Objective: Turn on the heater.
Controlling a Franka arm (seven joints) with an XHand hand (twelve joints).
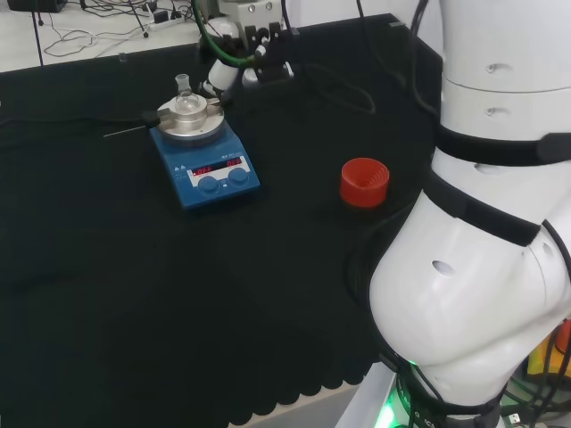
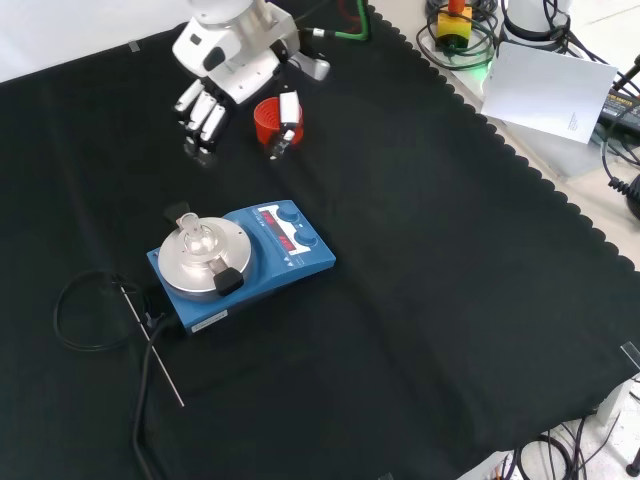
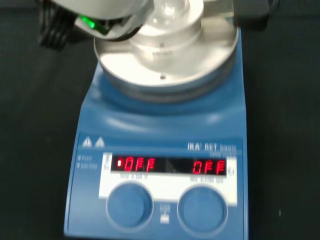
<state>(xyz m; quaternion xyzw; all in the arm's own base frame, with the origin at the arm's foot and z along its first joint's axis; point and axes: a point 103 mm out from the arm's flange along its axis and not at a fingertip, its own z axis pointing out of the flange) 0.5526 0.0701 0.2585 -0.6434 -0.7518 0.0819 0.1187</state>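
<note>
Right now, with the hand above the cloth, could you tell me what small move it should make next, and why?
Probably bring the black and white hand down toward the two round blue knobs on the front panel of the blue heater with the silver top plate. In the front view the hand hangs apart from the heater, beside the red ribbed ring, fingers fairly straight, touching nothing, so neither knob has been reached.

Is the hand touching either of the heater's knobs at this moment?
No. The hand hangs over bare cloth beyond the heater, fingers relaxed, apart from both knobs.
</note>
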